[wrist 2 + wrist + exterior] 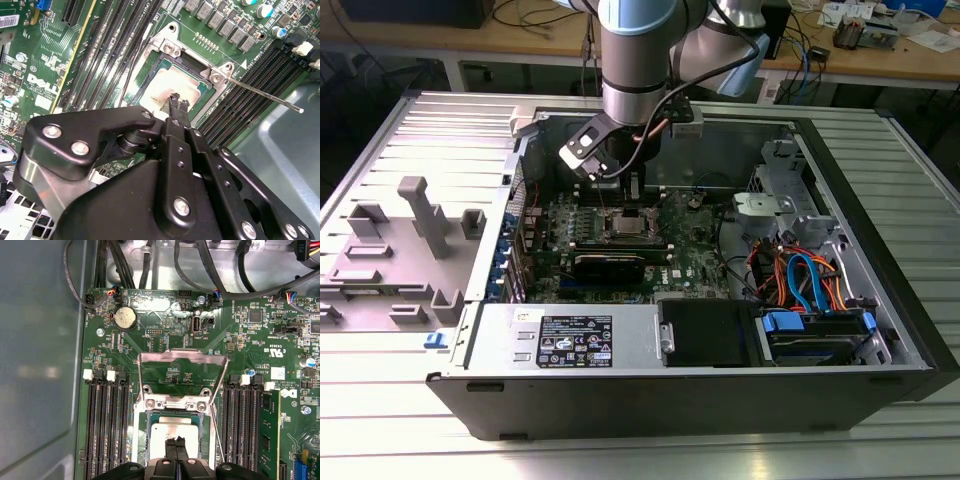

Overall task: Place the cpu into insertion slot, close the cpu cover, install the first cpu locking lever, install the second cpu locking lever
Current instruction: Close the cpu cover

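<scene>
**Operator:** Report the exterior view.

**Technician:** The computer case lies open on a ribbed table. The arm reaches down over the motherboard. The gripper is at the insertion slot, mid-board. A power supply runs along the near wall. A grey fixture block sits at the exterior view's left, and blue and orange cables at its right.

**Operator:** Second wrist view?

**Technician:** The cpu lies flat inside the insertion slot. The gripper is clenched, its fingertips pressed together with nothing between them, directly over the chip's silver top. Whether they touch it cannot be determined. One locking lever juts free over the memory slots.

**Operator:** First wrist view?

**Technician:** The gripper is closed and empty above the cpu, which is seated in the insertion slot. The cpu cover stands raised at the slot edge away from the fingertips, and the board shows through its window. Black memory slots flank the socket on both sides. A coin cell lies beyond the cover.
</scene>
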Robot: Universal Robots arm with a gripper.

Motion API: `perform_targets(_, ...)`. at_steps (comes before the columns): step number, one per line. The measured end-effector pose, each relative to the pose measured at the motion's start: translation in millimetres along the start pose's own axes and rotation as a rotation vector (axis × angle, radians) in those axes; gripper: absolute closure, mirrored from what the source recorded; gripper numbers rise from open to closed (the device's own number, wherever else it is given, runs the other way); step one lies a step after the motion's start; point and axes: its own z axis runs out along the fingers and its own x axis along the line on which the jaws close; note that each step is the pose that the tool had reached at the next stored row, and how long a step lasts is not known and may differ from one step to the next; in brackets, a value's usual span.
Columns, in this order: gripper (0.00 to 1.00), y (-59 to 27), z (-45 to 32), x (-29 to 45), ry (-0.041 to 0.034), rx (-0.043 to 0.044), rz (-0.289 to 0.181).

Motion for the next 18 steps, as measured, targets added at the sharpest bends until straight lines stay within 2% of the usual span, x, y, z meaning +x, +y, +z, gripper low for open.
perform_targets(13,0.89,1.6,-0.6,0.0,-0.0006,0.0001,0.000)
perform_targets(18,0.89,2.1,-16.2,-0.2,-0.0005,0.0000,0.000)
